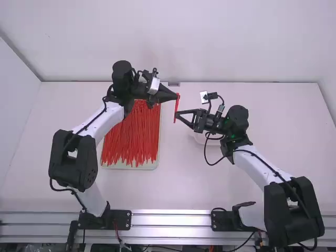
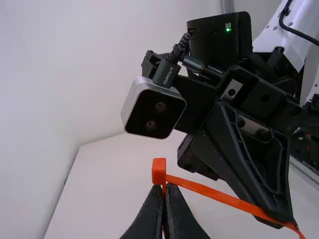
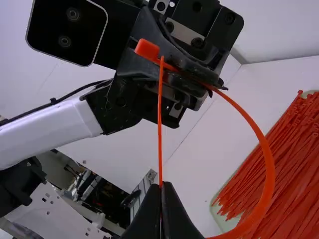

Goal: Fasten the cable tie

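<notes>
A single red cable tie (image 1: 176, 107) hangs in the air above the table's middle, held between both grippers. My left gripper (image 1: 175, 97) is shut on it just below its square head (image 2: 159, 170); the pinch shows in the left wrist view (image 2: 163, 188). My right gripper (image 1: 177, 118) comes from the right and is shut on the thin tail end (image 3: 160, 149). From the head (image 3: 147, 48) the strap bends in a wide loop (image 3: 266, 164) and comes back to the right gripper (image 3: 160, 187).
A pale tray (image 1: 153, 166) with a pile of several red cable ties (image 1: 134, 134) lies left of the middle, under the left arm. A small white object (image 1: 201, 138) sits on the table below the right wrist. The table's right half has free room.
</notes>
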